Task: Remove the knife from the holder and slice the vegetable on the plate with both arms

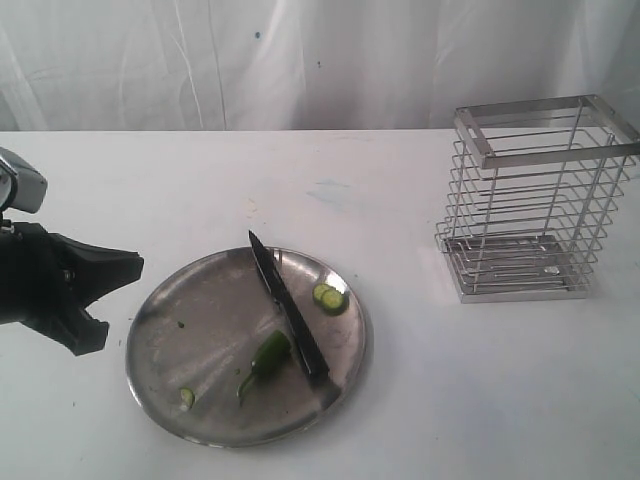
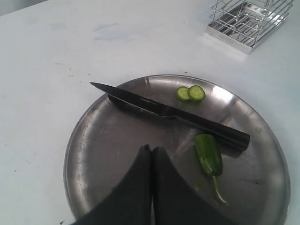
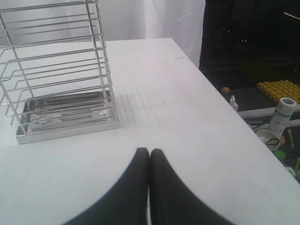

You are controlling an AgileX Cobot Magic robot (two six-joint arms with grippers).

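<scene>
Left wrist view: knife (image 2: 173, 112) lies free on the plate (image 2: 108, 154) by the vegetable (image 2: 208, 157), left fingers (image 2: 136, 187) and right fingers (image 3: 136, 187) clamped together empty, so regrasping looks next.

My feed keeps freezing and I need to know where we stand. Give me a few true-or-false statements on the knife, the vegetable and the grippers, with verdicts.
1. The knife stands in the holder. False: it lies across the plate, with its tip poking past the rim.
2. The left gripper and the right gripper are both shut and hold nothing. True.
3. Round cut slices lie on the plate. True.
4. The vegetable lies on the table beside the plate. False: it lies on the plate, next to the knife's handle.
5. The holder has tipped over. False: it stands upright on the table.
</scene>
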